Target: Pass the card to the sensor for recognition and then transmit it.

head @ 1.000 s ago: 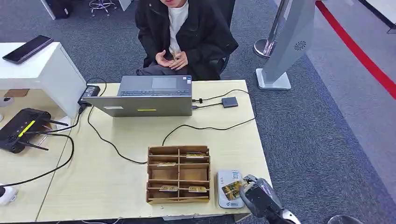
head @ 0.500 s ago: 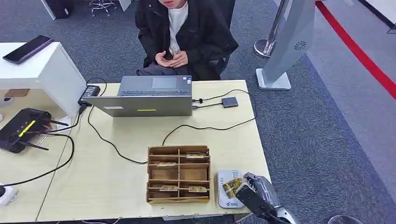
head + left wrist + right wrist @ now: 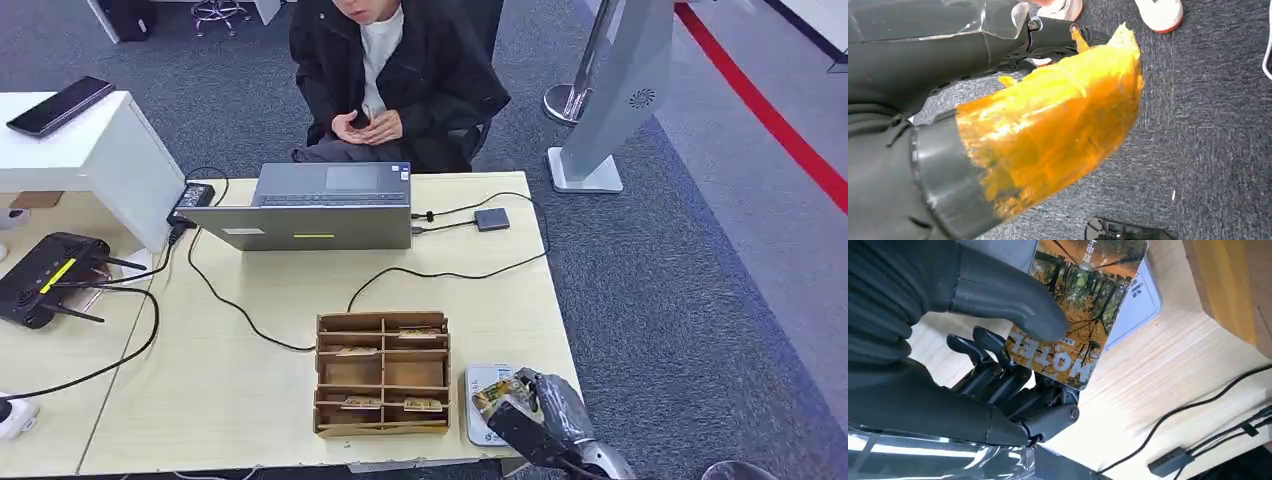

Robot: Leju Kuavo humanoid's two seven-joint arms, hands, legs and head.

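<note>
My right hand (image 3: pixel 540 425) reaches in at the table's near right corner and pinches a card (image 3: pixel 491 400) printed with autumn trees. The card hangs just over the white sensor pad (image 3: pixel 480 374), which lies right of the wooden card box (image 3: pixel 382 372). In the right wrist view the thumb (image 3: pixel 1003 295) presses on the card (image 3: pixel 1083 305) with the dark fingers (image 3: pixel 998 375) beneath it. The card covers part of the sensor pad (image 3: pixel 1140 302). My left hand (image 3: pixel 1038 125), its thumb wrapped in orange, hangs over the carpet holding nothing.
A person sits behind the table, hands together (image 3: pixel 365 125). A laptop (image 3: pixel 320 205), black cables (image 3: pixel 440 272) and a small dark hub (image 3: pixel 491 218) lie on the far half. Several cards sit in the wooden box's slots. A router (image 3: pixel 50 275) lies at the left.
My right hand has shifted slightly left with the card, bringing it further over the sensor pad. The person's hands moved a little.
</note>
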